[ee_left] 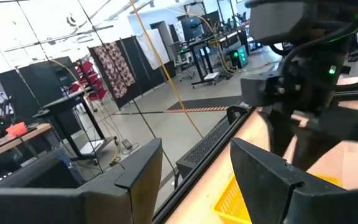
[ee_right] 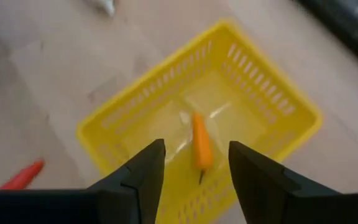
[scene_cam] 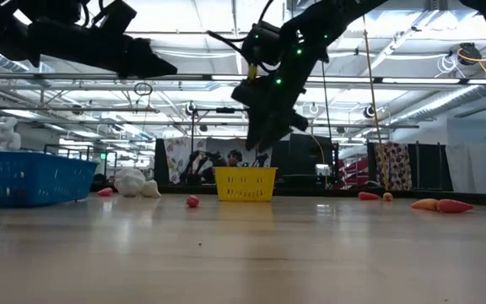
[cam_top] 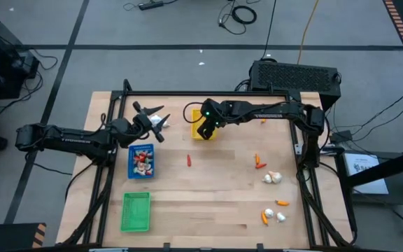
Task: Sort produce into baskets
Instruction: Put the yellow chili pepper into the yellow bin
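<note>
Right gripper point(ee_right: 191, 163) hangs over the yellow tray point(ee_right: 278, 93), fingers parted, empty. A carrot point(ee_right: 200, 148) lies inside. Left gripper point(cam_top: 147, 115) waits above the blue tray point(cam_top: 141, 170), fingers apart.

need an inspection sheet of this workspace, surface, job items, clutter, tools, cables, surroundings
surface: wooden table, bare wood in the middle.
job's things: yellow basket holds one orange carrot; blue basket holds several pieces; green basket looks empty; loose produce lies on the right side, one red piece near the centre.
clutter: nothing seen.
grippers: right tool open above the yellow basket, holding nothing; left tool open, raised beyond the blue basket.
cables: loose cables on the floor beyond the table.
surroundings: black box behind the table; workshop room in the low view.
</note>
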{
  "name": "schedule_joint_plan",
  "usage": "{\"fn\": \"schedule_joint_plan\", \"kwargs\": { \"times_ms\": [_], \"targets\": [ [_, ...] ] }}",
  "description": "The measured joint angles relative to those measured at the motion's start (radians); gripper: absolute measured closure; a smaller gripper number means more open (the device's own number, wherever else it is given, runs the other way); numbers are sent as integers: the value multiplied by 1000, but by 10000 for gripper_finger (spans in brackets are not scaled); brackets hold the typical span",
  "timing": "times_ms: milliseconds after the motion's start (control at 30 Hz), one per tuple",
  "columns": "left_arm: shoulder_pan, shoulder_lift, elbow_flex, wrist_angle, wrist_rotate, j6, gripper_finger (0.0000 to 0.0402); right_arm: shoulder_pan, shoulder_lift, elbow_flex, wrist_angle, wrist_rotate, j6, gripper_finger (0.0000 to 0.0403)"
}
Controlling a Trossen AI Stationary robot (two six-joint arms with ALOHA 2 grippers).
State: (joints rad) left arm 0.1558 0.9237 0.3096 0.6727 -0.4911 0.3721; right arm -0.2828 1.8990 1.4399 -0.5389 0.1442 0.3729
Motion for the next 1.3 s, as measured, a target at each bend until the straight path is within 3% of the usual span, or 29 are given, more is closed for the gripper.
{"fn": "schedule_joint_plan", "kwargs": {
  "times_ms": [267,467,567,767,933,1300],
  "targets": [
    [0,0,0,-2,14,-1,204,-13,-114,1,-260,-9,101,236],
    [0,0,0,-6,23,-2,204,-83,-214,0,-524,143,179,249],
    [0,0,0,-7,23,-4,204,-131,-244,-58,-592,139,221,254],
    [-1,0,0,-8,32,-26,204,-246,-306,-273,-496,129,251,257],
    [-1,0,0,-8,46,-27,204,-356,-368,-425,-393,51,244,257],
    [-1,0,0,-8,46,-27,204,-466,-397,-585,-190,58,319,257]
  ]
}}
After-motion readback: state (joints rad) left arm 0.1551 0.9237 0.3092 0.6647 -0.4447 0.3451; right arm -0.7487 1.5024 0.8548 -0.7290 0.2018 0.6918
